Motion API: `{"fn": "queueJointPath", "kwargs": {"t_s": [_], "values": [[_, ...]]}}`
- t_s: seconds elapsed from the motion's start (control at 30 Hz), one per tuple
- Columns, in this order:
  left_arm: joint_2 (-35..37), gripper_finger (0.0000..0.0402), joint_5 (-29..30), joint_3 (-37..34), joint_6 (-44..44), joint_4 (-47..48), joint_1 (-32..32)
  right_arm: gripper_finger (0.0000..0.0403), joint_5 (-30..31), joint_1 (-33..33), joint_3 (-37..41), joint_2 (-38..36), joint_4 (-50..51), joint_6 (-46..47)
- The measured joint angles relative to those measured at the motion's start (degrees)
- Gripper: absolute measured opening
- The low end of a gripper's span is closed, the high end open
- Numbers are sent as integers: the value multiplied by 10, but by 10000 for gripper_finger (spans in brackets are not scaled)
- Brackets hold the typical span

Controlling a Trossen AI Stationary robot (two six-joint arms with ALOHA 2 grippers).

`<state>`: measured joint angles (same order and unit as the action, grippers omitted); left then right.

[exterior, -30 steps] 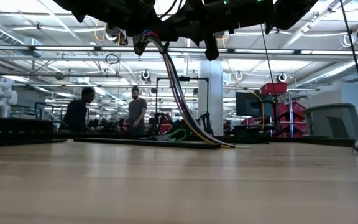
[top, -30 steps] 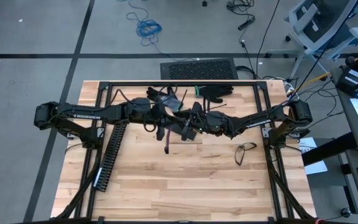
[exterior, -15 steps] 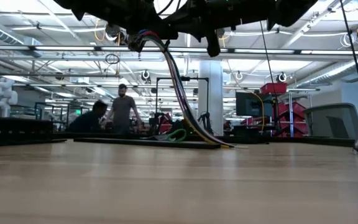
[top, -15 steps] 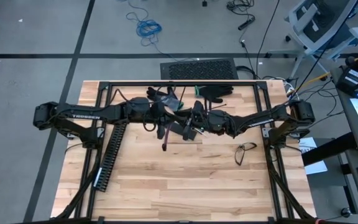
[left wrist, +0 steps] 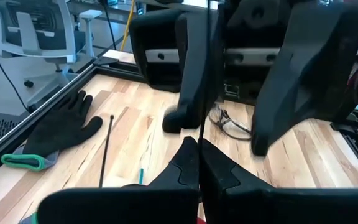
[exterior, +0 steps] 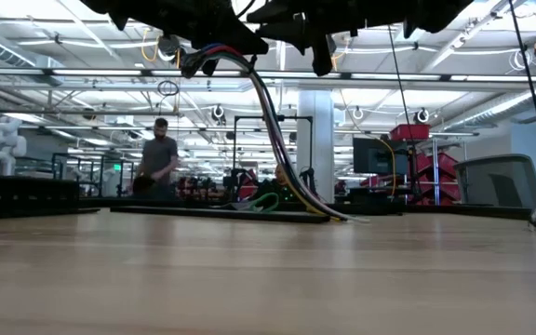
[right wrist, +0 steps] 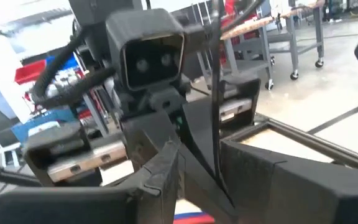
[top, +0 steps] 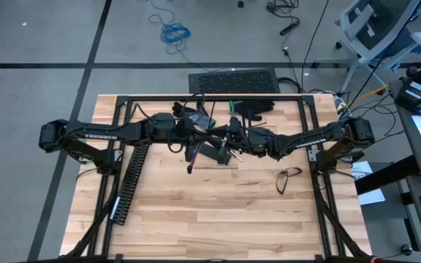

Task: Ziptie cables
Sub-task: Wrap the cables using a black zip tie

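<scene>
The cables (exterior: 270, 130), thin red, yellow, blue and green wires, hang in a curve from my left gripper (exterior: 203, 58). Their lower end (exterior: 338, 216) lies on the table near the far frame bar. In the high view a stretch of the bundle (top: 190, 162) sticks out toward the near edge. My left gripper (left wrist: 199, 152) is raised over the table's middle, pointing right, and is shut on a thin black ziptie (left wrist: 201, 74). My right gripper (left wrist: 219, 134) faces it from the right, open and touching nothing. Its fingers stand on either side of the ziptie (right wrist: 216, 93). My left gripper pinches the ziptie strip (left wrist: 200, 134) between its two fingertips, coming level from the table's left. The strip stands upright above the tips. The cables' upper end (exterior: 214, 54) sits right under the fingers. Whether the fingers also touch the wires is hidden by the gripper.
A long black slotted duct (top: 130, 179) lies at the left. Black gloves (top: 258, 107) (left wrist: 61, 134) lie by the far edge, one with a green cuff. Eyeglasses (top: 289, 177) lie at the right. A spare black ziptie (left wrist: 105, 149) lies on the wood. A black frame (top: 210, 98) rings the table.
My left gripper has risen a little, carrying the cables' upper end with it. The cables' lower end has stayed on the table, so the bundle now slants more.
</scene>
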<state>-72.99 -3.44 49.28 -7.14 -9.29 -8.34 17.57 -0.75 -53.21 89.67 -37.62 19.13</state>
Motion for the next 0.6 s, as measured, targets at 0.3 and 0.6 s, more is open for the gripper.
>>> {"fn": "queueJointPath", "kwargs": {"t_s": [0.3, 0.6], "values": [[0, 0, 1, 0, 0, -7, 0, 76, 4, 0, 0, 1, 9, 6], [0, 0, 3, -1, 0, -8, 1, 5, 9, 1, 0, 1, 15, 3]]}}
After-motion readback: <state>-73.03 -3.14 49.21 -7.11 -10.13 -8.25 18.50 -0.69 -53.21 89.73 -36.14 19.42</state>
